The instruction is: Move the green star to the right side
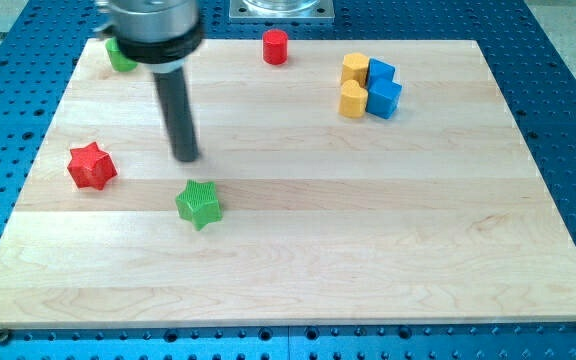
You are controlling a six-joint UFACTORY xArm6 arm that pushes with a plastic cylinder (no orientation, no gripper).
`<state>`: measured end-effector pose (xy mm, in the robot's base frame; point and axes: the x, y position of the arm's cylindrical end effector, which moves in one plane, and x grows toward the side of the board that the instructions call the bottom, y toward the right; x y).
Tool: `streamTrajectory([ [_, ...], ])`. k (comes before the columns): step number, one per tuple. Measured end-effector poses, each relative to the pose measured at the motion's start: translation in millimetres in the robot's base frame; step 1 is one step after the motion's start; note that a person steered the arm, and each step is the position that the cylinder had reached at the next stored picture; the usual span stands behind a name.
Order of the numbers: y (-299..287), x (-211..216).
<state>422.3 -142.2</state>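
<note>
The ridged green plastic star [199, 204] lies on the pale wooden counter [368, 250], left of centre and toward the view's bottom. My tip [186, 157] stands just above it toward the view's top, slightly left, apart from it. There are no jaws here, only a bare rod. To push well, I judge my tip should drop to the star's left flank, level with its middle, then press steadily toward the view's right, below the yellow and blue blocks [369, 85].
</note>
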Motion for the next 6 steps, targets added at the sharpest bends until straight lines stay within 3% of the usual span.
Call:
streamTrajectory([
  [2,-5.1,79.6],
  [6,136.7,73.6],
])
